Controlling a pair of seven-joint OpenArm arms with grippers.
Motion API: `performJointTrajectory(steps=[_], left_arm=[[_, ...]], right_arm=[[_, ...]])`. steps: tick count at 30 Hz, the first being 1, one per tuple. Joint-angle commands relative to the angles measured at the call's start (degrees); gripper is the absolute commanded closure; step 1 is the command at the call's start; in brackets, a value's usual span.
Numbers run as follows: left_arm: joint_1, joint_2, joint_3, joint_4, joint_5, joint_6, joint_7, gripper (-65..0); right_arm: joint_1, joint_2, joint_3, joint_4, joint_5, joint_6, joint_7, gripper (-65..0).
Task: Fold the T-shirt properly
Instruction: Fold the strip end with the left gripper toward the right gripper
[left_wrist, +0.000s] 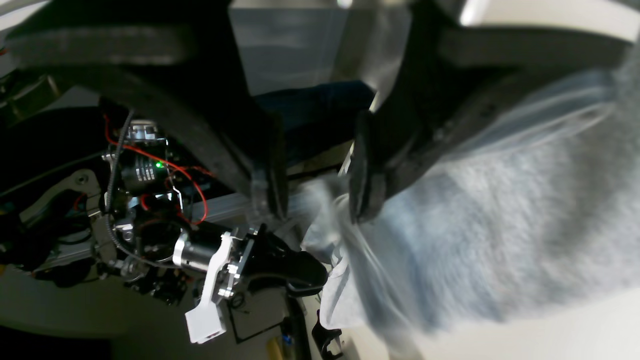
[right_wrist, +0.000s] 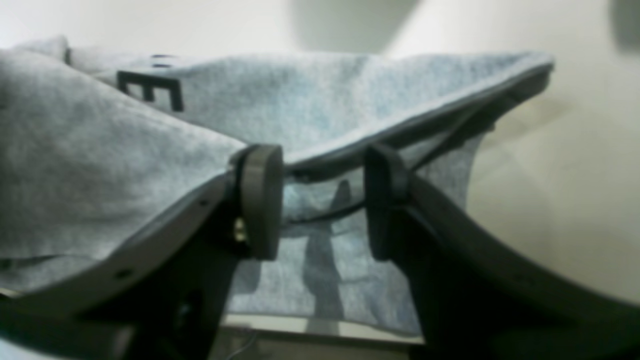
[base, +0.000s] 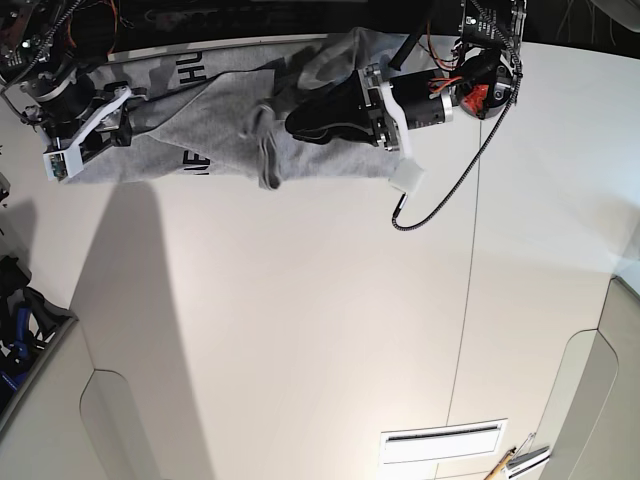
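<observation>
The grey T-shirt (base: 215, 125) lies bunched along the far edge of the white table (base: 300, 320), with black lettering (base: 193, 68) showing. My left gripper (base: 300, 120) is above the shirt's right part. In the left wrist view its jaws (left_wrist: 316, 210) stand apart, and blurred cloth (left_wrist: 475, 225) lies under and right of them. My right gripper (base: 122, 125) is at the shirt's left end. In the right wrist view it (right_wrist: 322, 165) is open, a hem edge (right_wrist: 425, 120) runs behind the gap, and cloth with a black "E" (right_wrist: 150, 90) lies behind the left finger (right_wrist: 260, 200).
A black cable (base: 445, 185) loops from the left arm to its wrist camera. Electronics with red wires (base: 490, 40) sit at the back right. A slotted vent (base: 440, 440) is at the near edge. Dark objects (base: 15, 320) lie off the table's left side.
</observation>
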Motion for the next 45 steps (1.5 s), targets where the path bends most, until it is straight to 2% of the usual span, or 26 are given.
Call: performJointTrajectory(steps=[1,6,9,12,17,22,27,30,39,45], left_arm=[[-0.8,0.1,0.0,1.1,-1.8,-0.5,-0.6,-24.1],[-1.6,0.0,0.0,1.1,-2.6,-0.5,-0.4,-24.1],[-1.6,0.0,-1.4,1.6,-1.7,-0.5,2.6,-24.1],[-1.5,-0.3,-3.6,1.7,2.4,-0.5,3.7,-24.1],[-1.6,-0.3,-7.0,1.7,14.0,-0.5,-0.2,-24.1],[-1.6,-0.5,-7.1,1.7,17.2,-0.5,-0.8,-24.1],[-1.6,-3.1,-7.1,1.7,20.9,-0.5,-4.1,-24.1],[-1.5,-4.1,-7.1,1.7,21.2,-0.5,-3.9,-24.1],[-0.4,-3.7,-4.5,1.7,18.0,-0.5,-2.7,-24.1],[-0.5,-3.7,0.7,1.7,21.6,-0.5,-3.2,-24.1]], right_arm=[[0.1,0.5,0.4,0.8,0.7,0.0,0.9,-26.7],[0.1,0.5,0.4,0.8,0.7,0.0,0.9,-26.7],[0.1,0.5,0.4,0.8,0.7,0.0,0.9,-26.7],[0.1,0.5,0.4,0.8,0.7,0.0,0.9,-26.7],[0.1,0.5,0.4,0.8,0.7,0.0,0.9,-26.7],[0.1,0.5,0.4,0.8,0.7,0.0,0.9,-26.7],[0.1,0.5,0.4,0.8,0.7,0.0,0.9,-26.7],[0.1,0.5,0.4,0.8,0.7,0.0,0.9,-26.7],[0.1,0.5,0.4,0.8,0.7,0.0,0.9,-26.7],[0.1,0.5,0.4,0.8,0.7,0.0,0.9,-26.7]])
